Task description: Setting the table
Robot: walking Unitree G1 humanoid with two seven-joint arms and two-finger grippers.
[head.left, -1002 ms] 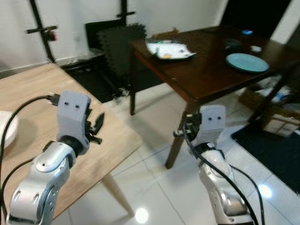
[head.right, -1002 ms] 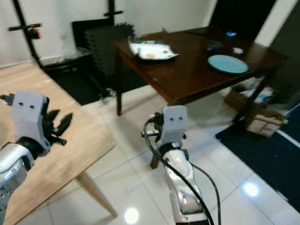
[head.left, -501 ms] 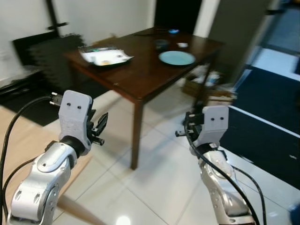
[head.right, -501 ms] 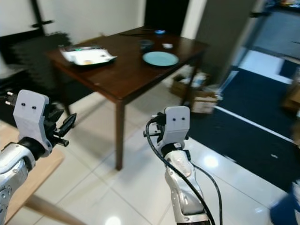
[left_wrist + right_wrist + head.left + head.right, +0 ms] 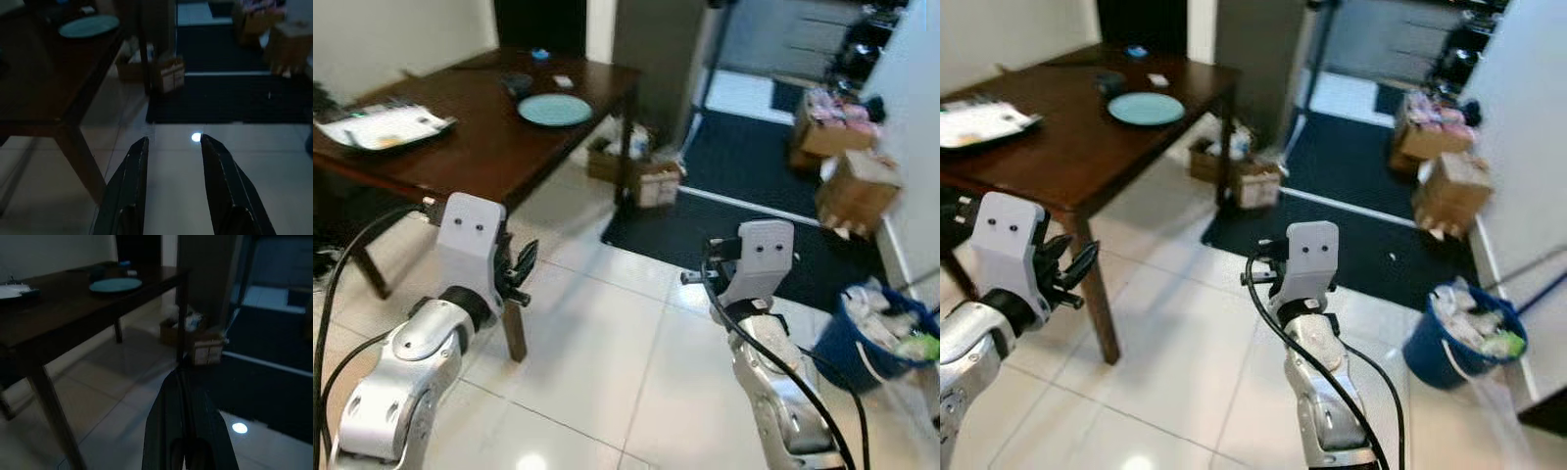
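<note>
While both arms hang over the tiled floor [image 5: 607, 343], the left tool [image 5: 171, 147] is parted and empty | right tool [image 5: 183, 382] pressed shut on nothing | teal plate [image 5: 555, 109] lies on the dark table [image 5: 460, 157], well ahead of both tools | tray [image 5: 380, 125] left of plate

Clutter on the floor ahead of us

We see white glossy floor tiles [image 5: 607, 343] running up to a dark mat [image 5: 754, 220]. An open cardboard box [image 5: 641, 176] sits by the far table leg, just at the mat's edge. More cardboard boxes [image 5: 847, 171] stack against the white wall on our right, and near them stands a blue bin [image 5: 871, 338] stuffed with rubbish.
</note>
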